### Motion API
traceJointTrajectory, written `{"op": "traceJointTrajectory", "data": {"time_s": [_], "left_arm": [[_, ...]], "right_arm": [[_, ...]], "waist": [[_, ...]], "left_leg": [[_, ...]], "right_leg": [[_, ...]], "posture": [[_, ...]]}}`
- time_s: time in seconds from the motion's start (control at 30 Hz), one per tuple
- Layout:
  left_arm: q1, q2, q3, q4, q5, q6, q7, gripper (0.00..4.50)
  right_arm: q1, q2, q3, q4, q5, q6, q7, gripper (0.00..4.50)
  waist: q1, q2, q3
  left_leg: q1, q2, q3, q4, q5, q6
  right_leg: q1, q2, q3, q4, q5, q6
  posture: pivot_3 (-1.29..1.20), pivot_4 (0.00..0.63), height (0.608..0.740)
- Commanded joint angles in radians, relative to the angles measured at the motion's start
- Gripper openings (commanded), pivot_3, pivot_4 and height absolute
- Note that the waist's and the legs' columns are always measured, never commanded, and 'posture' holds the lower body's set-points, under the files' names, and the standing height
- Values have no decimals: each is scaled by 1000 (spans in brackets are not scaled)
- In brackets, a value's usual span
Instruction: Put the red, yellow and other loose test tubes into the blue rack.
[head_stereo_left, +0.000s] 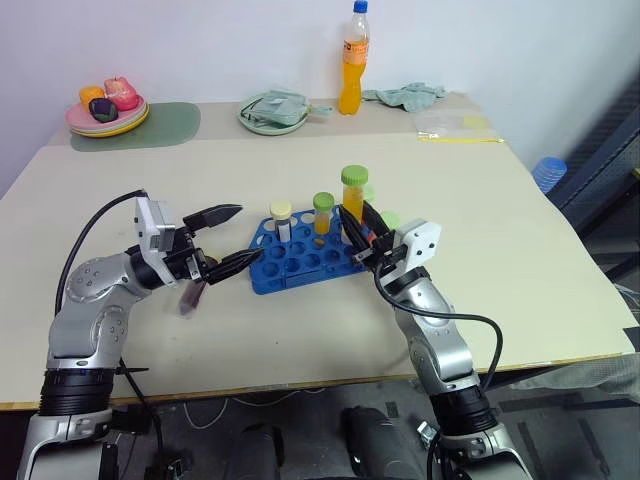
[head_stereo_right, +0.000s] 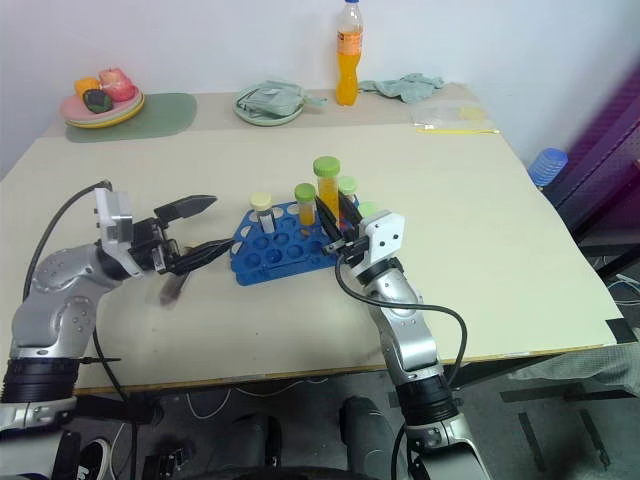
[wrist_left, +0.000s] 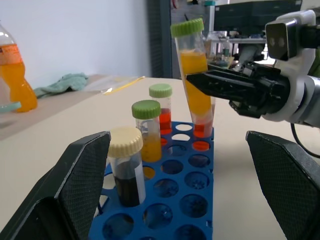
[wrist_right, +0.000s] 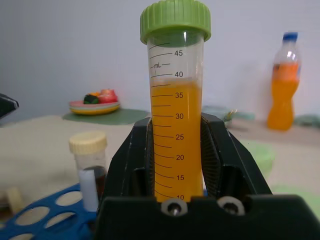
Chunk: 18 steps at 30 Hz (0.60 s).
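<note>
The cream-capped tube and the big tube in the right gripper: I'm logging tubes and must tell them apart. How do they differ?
The cream-capped tube is short, with dark brown liquid; the big tube is much taller, with orange-yellow liquid and a green cap. The cream-capped tube stands upright in the blue rack; the big tube is tilted, clamped in the right gripper, its tip at a rack hole. Both are clear and capped.

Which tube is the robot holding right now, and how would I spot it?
Find the blue rack in the middle of the table. At its right end the right pincer is shut on the tall tube. That tube holds yellow-orange liquid under a green cap and, tilted, stands taller and wider than the four short tubes already seated in the rack.
</note>
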Motion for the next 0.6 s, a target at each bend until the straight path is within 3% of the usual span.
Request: {"op": "traceJointTrajectory", "data": {"time_s": [0.03,0.6], "left_arm": [[18,18,28,-11,-8,-16,-25,4500],[73,57,35,57,8,-66,-127,4500]], "right_arm": [[17,21,-9,-22,58,-22,44,774],[-31,58,21,174,-18,-159,121,774]], "waist": [[0,0,0],[0,0,0]], "left_leg": [[0,0,0,0,0,0],[0,0,0,0,0,0]], "right_leg": [[0,0,0,0,0,0],[0,0,0,0,0,0]], "posture": [[0,150,740],[0,150,740]]}}
